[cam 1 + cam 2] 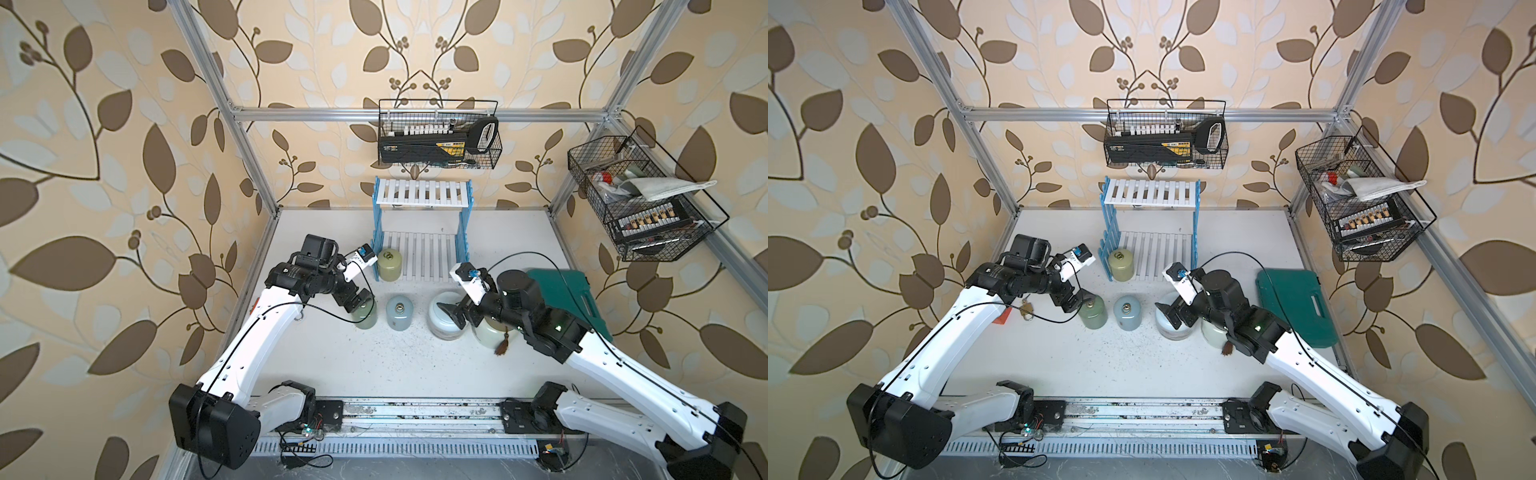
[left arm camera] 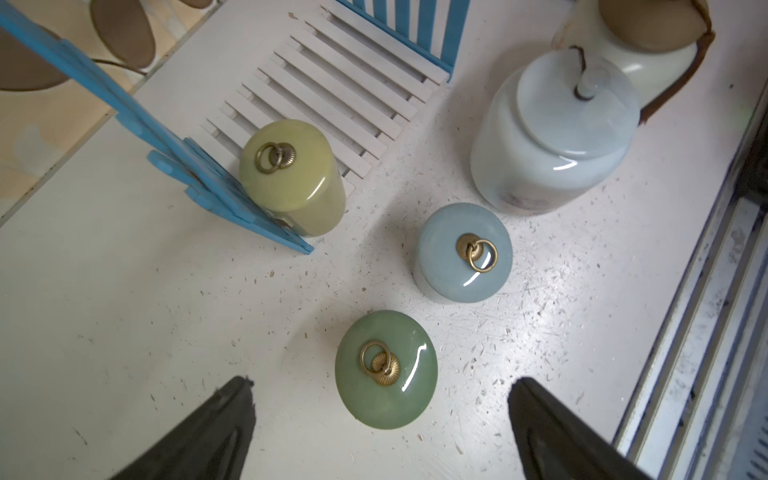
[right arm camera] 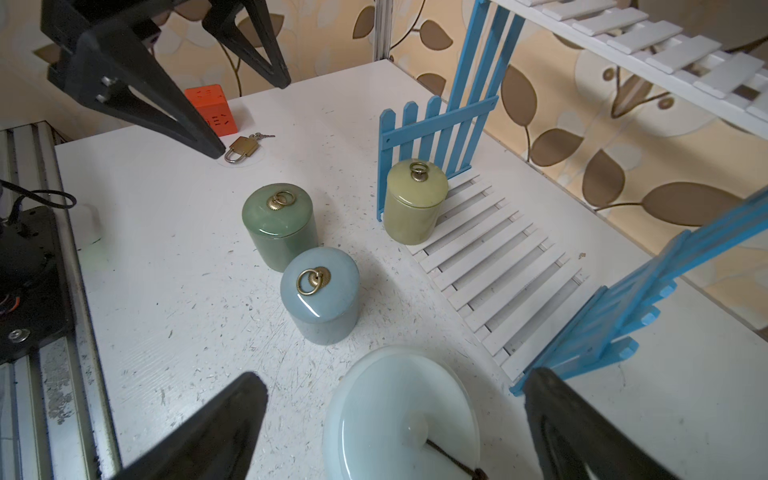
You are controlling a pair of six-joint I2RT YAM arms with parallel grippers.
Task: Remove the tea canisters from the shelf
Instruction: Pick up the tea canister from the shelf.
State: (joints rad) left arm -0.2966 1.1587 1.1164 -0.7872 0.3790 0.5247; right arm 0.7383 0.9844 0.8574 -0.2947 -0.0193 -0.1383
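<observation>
Nearest, on the white speckled desk (image 1: 374, 365), four lidded ceramic tea canisters stand in a loose row, off the shelf and in front of it. From the left they are a small green cylinder (image 1: 365, 320) with a brass ring on its lid, a small grey-blue cylinder (image 1: 400, 313) with a brass ring, a large round pale-blue jar (image 1: 444, 322) with a knobbed lid, and a large cream jar (image 1: 494, 332) with a gold lid and brown tassel, partly hidden by the right arm.

The left gripper (image 2: 380, 381) hangs above the green cylinder with its jaws spread wide, gripping nothing. The right gripper (image 3: 397, 374) hangs above the pale-blue jar, equally wide, also holding nothing.

Further back stands the small two-tier shelf (image 1: 422, 193) of white slats with light-blue picket sides. A small yellow-green cylinder (image 1: 389, 264) with a brass ring stands at the front left corner of its lower tier, just beside the pickets. Whether its base sits fully on the slats is unclear.

To the right lies a dark green plastic case (image 1: 561, 299). Beyond, a black wire basket (image 1: 496, 141) hangs on the back wall.
</observation>
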